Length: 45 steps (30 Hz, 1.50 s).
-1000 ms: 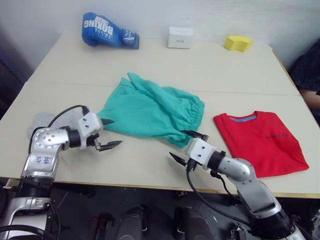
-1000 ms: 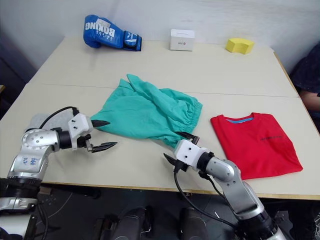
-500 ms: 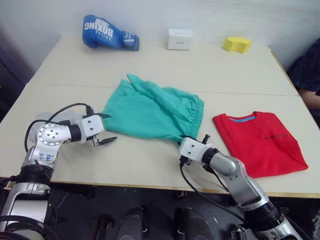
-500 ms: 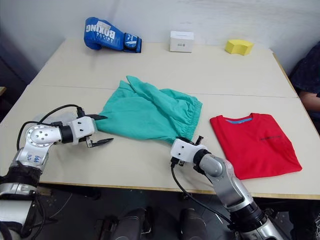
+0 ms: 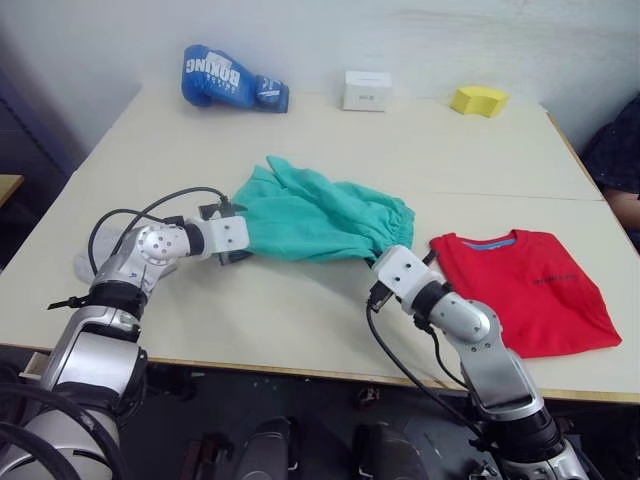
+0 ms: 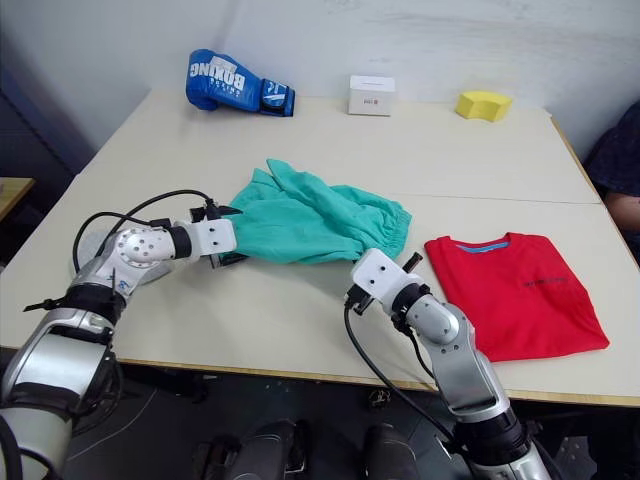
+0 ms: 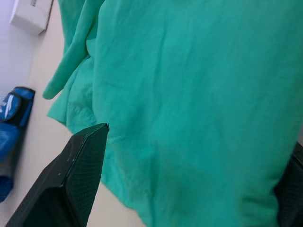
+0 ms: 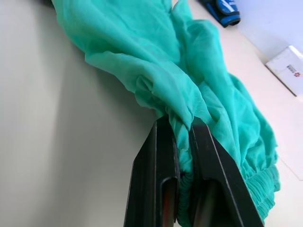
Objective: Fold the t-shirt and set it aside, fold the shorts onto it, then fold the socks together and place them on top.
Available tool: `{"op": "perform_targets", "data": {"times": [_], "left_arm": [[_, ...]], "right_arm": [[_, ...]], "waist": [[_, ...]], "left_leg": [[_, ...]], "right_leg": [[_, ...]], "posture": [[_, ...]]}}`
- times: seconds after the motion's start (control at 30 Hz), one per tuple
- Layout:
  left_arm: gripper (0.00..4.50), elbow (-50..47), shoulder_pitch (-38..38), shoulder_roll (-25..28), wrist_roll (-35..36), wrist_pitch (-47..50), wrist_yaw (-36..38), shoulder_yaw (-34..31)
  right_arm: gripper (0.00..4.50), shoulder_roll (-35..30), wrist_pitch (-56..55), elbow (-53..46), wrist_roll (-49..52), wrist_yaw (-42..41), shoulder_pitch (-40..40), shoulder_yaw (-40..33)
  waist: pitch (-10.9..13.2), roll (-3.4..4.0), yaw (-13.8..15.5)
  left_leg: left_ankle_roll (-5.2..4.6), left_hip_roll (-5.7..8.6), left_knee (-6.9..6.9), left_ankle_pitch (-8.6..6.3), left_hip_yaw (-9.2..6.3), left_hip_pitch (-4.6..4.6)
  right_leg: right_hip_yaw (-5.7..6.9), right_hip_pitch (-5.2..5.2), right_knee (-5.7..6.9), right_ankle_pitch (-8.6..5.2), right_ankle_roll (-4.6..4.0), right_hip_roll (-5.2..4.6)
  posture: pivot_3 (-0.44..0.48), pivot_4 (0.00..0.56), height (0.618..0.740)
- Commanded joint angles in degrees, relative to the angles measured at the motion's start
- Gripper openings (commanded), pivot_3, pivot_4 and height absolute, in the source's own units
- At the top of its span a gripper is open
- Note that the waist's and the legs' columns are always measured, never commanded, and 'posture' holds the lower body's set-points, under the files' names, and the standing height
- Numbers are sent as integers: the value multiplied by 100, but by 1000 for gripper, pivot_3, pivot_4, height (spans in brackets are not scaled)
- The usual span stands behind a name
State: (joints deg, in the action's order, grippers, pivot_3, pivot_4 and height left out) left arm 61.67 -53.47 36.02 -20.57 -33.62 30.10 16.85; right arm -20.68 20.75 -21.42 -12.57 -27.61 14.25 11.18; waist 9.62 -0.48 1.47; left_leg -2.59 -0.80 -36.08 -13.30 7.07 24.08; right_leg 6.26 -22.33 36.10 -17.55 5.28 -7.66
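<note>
Table (image 5: 300,320) w/ shorts (image 5: 315,215); wrist view: right hand (image 8: 182,137) pinches waistband.

— We see the shorts (image 5: 318,215) as thin, soft teal cloth, matt and finely creased, gathered into puckers along the waistband

— We agree, and where the right gripper (image 8: 183,142) pinches that cloth, we note its fingers (image 8: 162,175) look like hard black plastic with a dull sheen; the left gripper (image 7: 189,189) has one finger (image 7: 75,179) with a fine woven texture

— The t-shirt (image 5: 530,285) looks to us like smooth, matt red cloth

— We take the table (image 5: 300,320) for a smooth, pale, matt top, and the boxing glove (image 5: 232,80) for glossy blue leather-like material

— The arm shells (image 5: 150,245) look like brushed silver metal to us
</note>
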Motion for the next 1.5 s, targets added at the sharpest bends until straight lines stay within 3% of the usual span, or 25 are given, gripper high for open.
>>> {"op": "perform_targets", "data": {"times": [0.03, 0.17, 0.43, 0.63, 0.73, 0.83, 1.0, 1.23, 1.33, 1.43, 1.5], "left_arm": [[4080, 702, 206, -198, -418, 387, -119, 316], [2878, 842, 257, -187, -512, 359, -209, 418], [125, 599, 580, 60, -164, 27, 516, 284], [41, -600, 1278, 355, 766, -149, 1858, -103], [41, -2314, 2148, 587, 2060, 703, 2957, -503], [41, -4787, 3360, 1133, 3759, 2229, 3936, -882], [41, -7127, 5123, 2310, 4747, 4217, 4101, -1678], [41, -8739, 7096, 3205, 5616, 6355, 4072, -3050], [41, -8710, 6894, 3294, 6088, 6981, 4039, -3447], [41, -8102, 5443, 2906, 6137, 6848, 3558, -3324], [41, -7232, 3922, 2458, 5499, 6382, 2931, -2941]], "right_arm": [[0, -119, 22, -324, 131, -100, 19, -114], [0, -350, -68, -284, 111, -206, -33, -93], [0, -631, -466, -58, 274, -438, -103, -80], [0, -1007, -932, 217, 852, -1162, -110, -183], [0, -1283, -1206, 545, 1024, -1544, 43, -190], [0, -1590, -1475, 938, 1174, -2020, 251, -153], [0, -2251, -1590, 1257, 1750, -3472, 319, 75], [0, -3023, -1288, 1084, 2448, -4851, 87, 204], [0, -3096, -1282, 1271, 2539, -4920, 270, 107], [0, -2767, -1312, 1725, 2723, -4568, 935, -212], [0, -2340, -1399, 2345, 2715, -3928, 1813, -526]], "waist": [[-11, 10, 6], [-17, 12, 3], [-30, 17, -48], [-30, 16, -222], [-28, 17, -312], [-2, 16, -386], [80, -23, -411], [111, 4, -301], [119, 9, -283], [144, 41, -262], [153, 52, -254]], "left_leg": [[0, -1, 0, 0, -1, 0], [-1, -1, -1, -1, -2, -1], [-1, -6, 5, -1, -1, -3], [-11, -9, 19, -7, 9, 1], [-31, -10, 11, -20, 18, 2], [-20, -10, 1, -26, 38, 5], [-32, -13, 0, -35, 26, 9], [0, -18, 11, -49, 11, 7], [5, -19, 12, -50, 2, 8], [10, -19, 14, -50, -5, 6], [16, -17, 17, -45, -3, 22]], "right_leg": [[1, 1, -1, 0, 0, 0], [2, 3, -4, 0, 0, -1], [2, 2, -7, -2, -4, 1], [-3, -9, -15, -13, -13, 6], [-1, -7, -17, -22, -15, 4], [-10, -6, -19, -22, -13, -2], [-7, -9, -26, -22, -11, -7], [-1, -11, -35, -26, -20, -8], [7, -16, -42, -29, -27, -8], [13, -23, -63, -27, -41, -7], [7, -16, -76, -3, -62, 0]], "posture": [[0, 150, 740], [0, 150, 740], [0, 150, 740], [0, 150, 740], [0, 150, 740], [0, 150, 740], [0, 150, 740], [0, 150, 740], [0, 150, 740], [0, 150, 740], [0, 150, 740]]}}
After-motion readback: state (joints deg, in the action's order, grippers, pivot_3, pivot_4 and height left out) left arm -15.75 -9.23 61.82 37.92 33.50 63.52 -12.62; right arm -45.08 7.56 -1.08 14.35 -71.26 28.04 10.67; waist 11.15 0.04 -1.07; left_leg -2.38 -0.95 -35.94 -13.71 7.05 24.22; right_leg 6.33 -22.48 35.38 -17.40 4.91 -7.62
